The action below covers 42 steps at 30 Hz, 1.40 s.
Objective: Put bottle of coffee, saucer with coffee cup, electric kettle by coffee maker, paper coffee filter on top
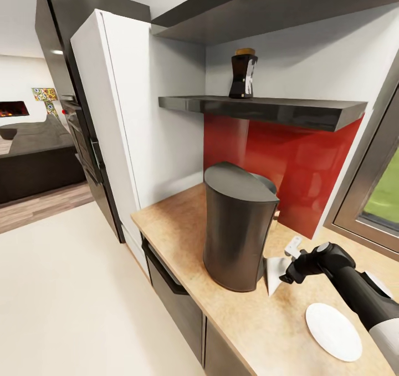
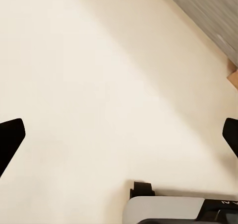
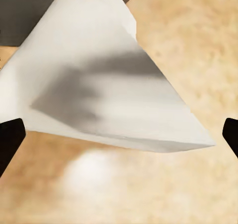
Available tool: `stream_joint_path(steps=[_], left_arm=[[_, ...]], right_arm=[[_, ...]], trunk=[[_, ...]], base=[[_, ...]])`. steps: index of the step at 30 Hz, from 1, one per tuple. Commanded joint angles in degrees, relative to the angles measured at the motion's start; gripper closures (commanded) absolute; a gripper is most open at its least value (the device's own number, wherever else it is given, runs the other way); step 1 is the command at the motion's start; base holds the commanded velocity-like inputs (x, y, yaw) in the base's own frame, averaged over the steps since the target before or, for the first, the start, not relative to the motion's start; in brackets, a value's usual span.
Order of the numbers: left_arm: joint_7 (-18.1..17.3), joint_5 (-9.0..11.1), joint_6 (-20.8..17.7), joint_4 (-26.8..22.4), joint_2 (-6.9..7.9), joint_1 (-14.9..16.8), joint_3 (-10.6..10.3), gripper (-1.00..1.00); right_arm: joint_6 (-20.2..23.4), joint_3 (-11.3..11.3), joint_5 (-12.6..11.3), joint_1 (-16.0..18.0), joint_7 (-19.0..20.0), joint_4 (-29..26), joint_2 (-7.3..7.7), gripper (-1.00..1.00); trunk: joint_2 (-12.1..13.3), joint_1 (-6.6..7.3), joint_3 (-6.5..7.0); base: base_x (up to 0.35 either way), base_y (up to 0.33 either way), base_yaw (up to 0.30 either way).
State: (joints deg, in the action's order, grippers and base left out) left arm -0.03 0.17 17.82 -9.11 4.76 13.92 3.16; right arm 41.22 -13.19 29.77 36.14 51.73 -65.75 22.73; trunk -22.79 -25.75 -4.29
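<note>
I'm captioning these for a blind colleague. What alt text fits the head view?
The right gripper reaches to a white paper filter on the wooden countertop, beside a tall dark grey coffee maker. A white saucer lies nearer the camera, and a dark coffee bottle stands on the black shelf above.

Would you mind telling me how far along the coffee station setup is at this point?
Done: the coffee maker stands on the kitchen countertop, with the saucer nearby. In hand: the right gripper is at the paper coffee filter, open around it, beside the maker. Left: filter onto the maker's top, and the bottle of coffee off the kitchen shelf. Cup and kettle are not in view.
</note>
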Motion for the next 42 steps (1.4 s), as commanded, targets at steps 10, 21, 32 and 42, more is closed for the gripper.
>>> stream_joint_path(steps=[10,21,32,42], left_arm=[[-0.1,0.0,0.2,0.1,-0.02,0.1,0.3,-1.0],[-0.1,0.0,0.2,0.1,-0.02,0.1,0.3,-1.0],[-0.1,0.0,0.2,0.1,-0.02,0.1,0.3,-1.0],[-0.1,-0.1,0.2,0.1,-0.02,0.1,0.3,-1.0]], right_arm=[[-1.1,-3.9,0.8,0.1,0.5,-0.1,0.12,-1.0],[-1.6,-4.0,1.0,0.1,3.9,-0.1,0.18,1.0],[-1.6,-4.0,2.4,0.1,4.0,-0.1,0.21,1.0],[-1.6,-4.0,4.0,0.1,4.0,-0.1,0.21,1.0]], trunk=[[-0.1,-0.04,-0.13],[-0.1,-0.04,-0.13],[-0.1,-0.04,-0.13],[-0.1,-0.04,-0.13]], base=[[0.0,0.0,0.0],[0.0,0.0,0.0],[0.0,0.0,0.0],[0.0,0.0,0.0]])
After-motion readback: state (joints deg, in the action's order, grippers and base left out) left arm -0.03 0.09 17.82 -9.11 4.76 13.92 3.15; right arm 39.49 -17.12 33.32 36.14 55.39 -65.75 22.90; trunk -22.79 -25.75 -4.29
